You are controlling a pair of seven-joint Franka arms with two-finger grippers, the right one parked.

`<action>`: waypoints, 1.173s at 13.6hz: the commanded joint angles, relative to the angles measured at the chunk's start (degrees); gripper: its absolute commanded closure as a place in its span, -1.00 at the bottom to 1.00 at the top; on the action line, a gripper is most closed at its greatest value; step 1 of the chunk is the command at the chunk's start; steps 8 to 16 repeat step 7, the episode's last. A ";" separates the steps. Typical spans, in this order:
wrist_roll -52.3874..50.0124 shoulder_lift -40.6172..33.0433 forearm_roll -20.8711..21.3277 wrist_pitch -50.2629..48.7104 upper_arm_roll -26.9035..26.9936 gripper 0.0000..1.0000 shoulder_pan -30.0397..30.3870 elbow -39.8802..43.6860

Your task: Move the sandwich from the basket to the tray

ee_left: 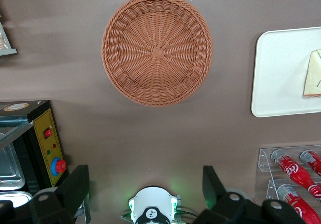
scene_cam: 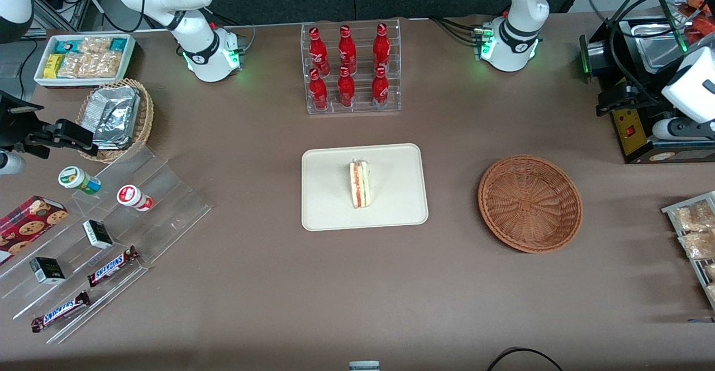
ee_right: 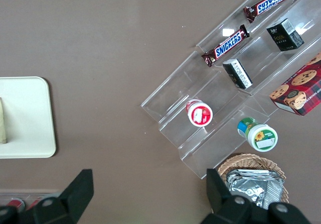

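Note:
The sandwich (scene_cam: 360, 184) stands on its edge in the middle of the cream tray (scene_cam: 391, 214), its red and pale filling facing up. The reddish-brown wicker basket (scene_cam: 529, 203) sits beside the tray toward the working arm's end of the table, with nothing in it. My left gripper (scene_cam: 610, 100) hovers high up near the black appliance, farther from the front camera than the basket and well apart from it. In the left wrist view the gripper (ee_left: 144, 176) is open with nothing between its fingers; the basket (ee_left: 157, 48), the tray (ee_left: 278, 73) and the sandwich (ee_left: 313, 76) all show.
A clear rack of red bottles (scene_cam: 351, 69) stands farther from the front camera than the tray. A black appliance with a red button (scene_cam: 634, 131) and a rack of snack packets (scene_cam: 695, 231) lie at the working arm's end. Stepped acrylic shelves (scene_cam: 111, 237) sit toward the parked arm's end.

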 commanded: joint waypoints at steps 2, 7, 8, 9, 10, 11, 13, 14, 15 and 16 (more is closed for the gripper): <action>-0.27 0.32 0.60 0.45 -0.85 -0.98 0.85 0.02; -0.18 0.67 1.21 0.81 -0.85 -0.98 0.49 1.24; -0.18 0.67 1.21 0.81 -0.85 -0.98 0.49 1.24; -0.18 0.67 1.21 0.81 -0.85 -0.98 0.49 1.24; -0.18 0.67 1.21 0.81 -0.85 -0.98 0.49 1.24; -0.18 0.67 1.21 0.81 -0.85 -0.98 0.49 1.24; -0.18 0.67 1.21 0.81 -0.85 -0.98 0.49 1.24; -0.18 0.67 1.21 0.81 -0.85 -0.98 0.49 1.24; -0.18 0.67 1.21 0.81 -0.85 -0.98 0.49 1.24; -0.18 0.67 1.21 0.81 -0.85 -0.98 0.49 1.24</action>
